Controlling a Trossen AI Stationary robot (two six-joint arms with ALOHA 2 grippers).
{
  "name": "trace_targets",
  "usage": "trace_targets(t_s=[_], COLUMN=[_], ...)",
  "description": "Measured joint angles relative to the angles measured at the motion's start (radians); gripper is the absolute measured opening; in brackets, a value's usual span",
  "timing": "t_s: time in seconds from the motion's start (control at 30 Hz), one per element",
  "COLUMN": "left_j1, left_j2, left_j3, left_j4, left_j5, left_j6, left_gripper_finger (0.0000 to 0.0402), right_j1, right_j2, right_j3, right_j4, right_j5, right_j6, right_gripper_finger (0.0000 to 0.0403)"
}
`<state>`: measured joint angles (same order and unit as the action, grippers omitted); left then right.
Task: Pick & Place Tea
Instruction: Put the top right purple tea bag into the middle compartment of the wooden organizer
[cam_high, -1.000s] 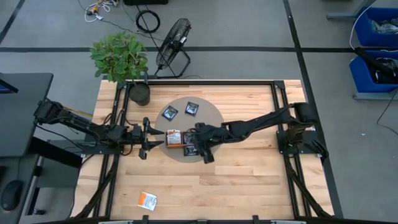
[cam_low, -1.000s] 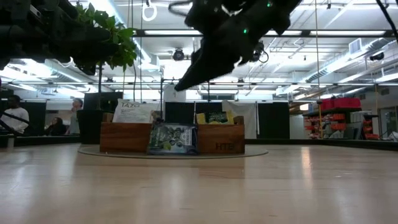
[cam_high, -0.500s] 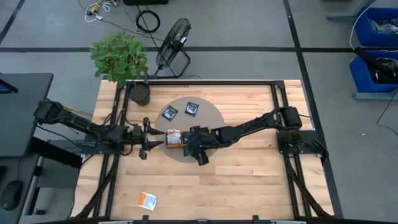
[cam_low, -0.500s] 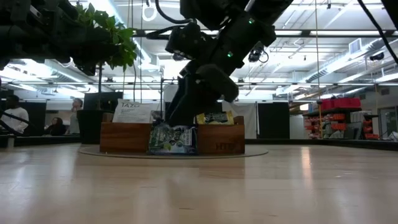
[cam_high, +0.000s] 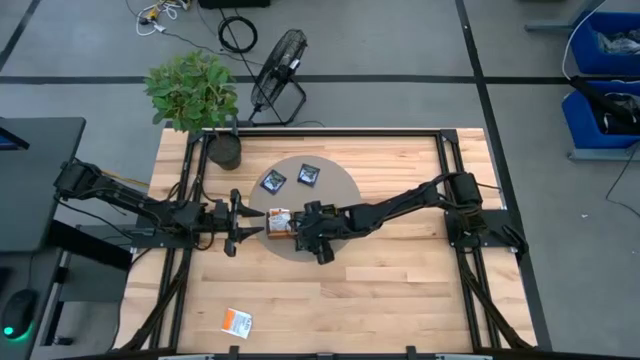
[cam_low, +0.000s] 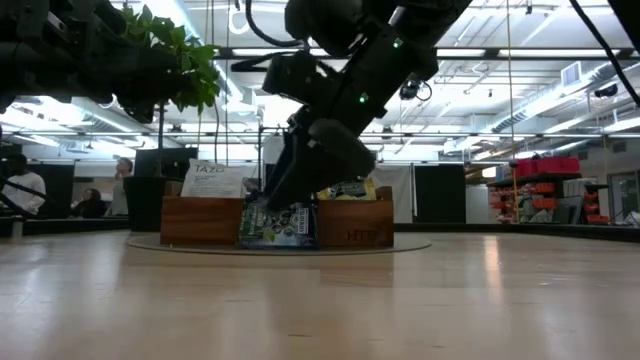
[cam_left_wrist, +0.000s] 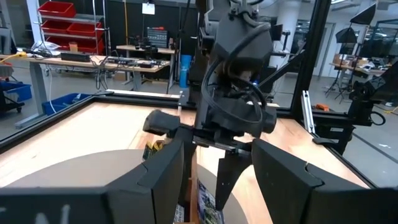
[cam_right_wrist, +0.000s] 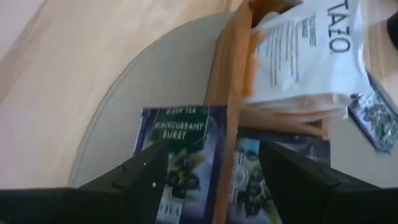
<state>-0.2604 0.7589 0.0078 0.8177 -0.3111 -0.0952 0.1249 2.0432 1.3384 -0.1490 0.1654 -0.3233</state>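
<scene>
table: pale wooden tabletop (cam_high: 380, 290) with a round grey mat (cam_high: 345, 185) at its middle; a potted green plant (cam_high: 195, 95) at the far left corner.
tray: long brown wooden tray with compartments (cam_low: 345, 222) sits on the mat, white-and-orange and yellow-green sachets standing in it.
right arm, change: a second ago it hung high above the tray; now it has dropped and reached in over the mat.
right gripper (cam_high: 300, 232): down at the tray's near wall, dark fingers (cam_right_wrist: 146, 171) spread wide either side of that wall, holding nothing.
target: dark navy square tea sachet labelled blackcurrant (cam_right_wrist: 180, 146) leans upright against the outside of the tray wall; one finger just beside it, not yet clamped.
left gripper (cam_high: 243, 222): waits at the mat's left edge, fingers apart, empty, no change.
other tea: two dark navy sachets (cam_high: 290, 177) lie flat on the mat's far side; one orange-and-white sachet (cam_high: 237, 321) lies well apart near the front edge of the table.
meaning: approach looks done; judged next step is closing on the navy sachet. Tray wall between the fingers may spoil the pinch.
</scene>
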Motion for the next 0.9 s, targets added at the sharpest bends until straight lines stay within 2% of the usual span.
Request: trace_targets(t_s=[0.2,0.33,0.67,0.9], left_j1=[0.0,0.0,0.0,0.0], left_j2=[0.0,0.0,0.0,0.0], left_j3=[0.0,0.0,0.0,0.0], left_j4=[-0.001,0.001,0.0,0.0], left_j5=[0.0,0.0,0.0,0.0], left_j6=[0.0,0.0,0.0,0.0], left_gripper_finger=[0.0197,0.0197,0.0197,0.0197], right_j1=[-0.003,-0.006,-0.006,-0.005], right_j2=[0.014,0.014,0.014,0.007], right_j3=[0.007,0.007,0.008,0.079], right_j4=[-0.004,-0.013,-0.021,-0.111], right_j5=[0.037,0.038,0.036,0.025], right_j6=[-0.011,-0.007,-0.007,-0.007], right_gripper_finger=[0.0258,0.0238,0.0115,0.0035])
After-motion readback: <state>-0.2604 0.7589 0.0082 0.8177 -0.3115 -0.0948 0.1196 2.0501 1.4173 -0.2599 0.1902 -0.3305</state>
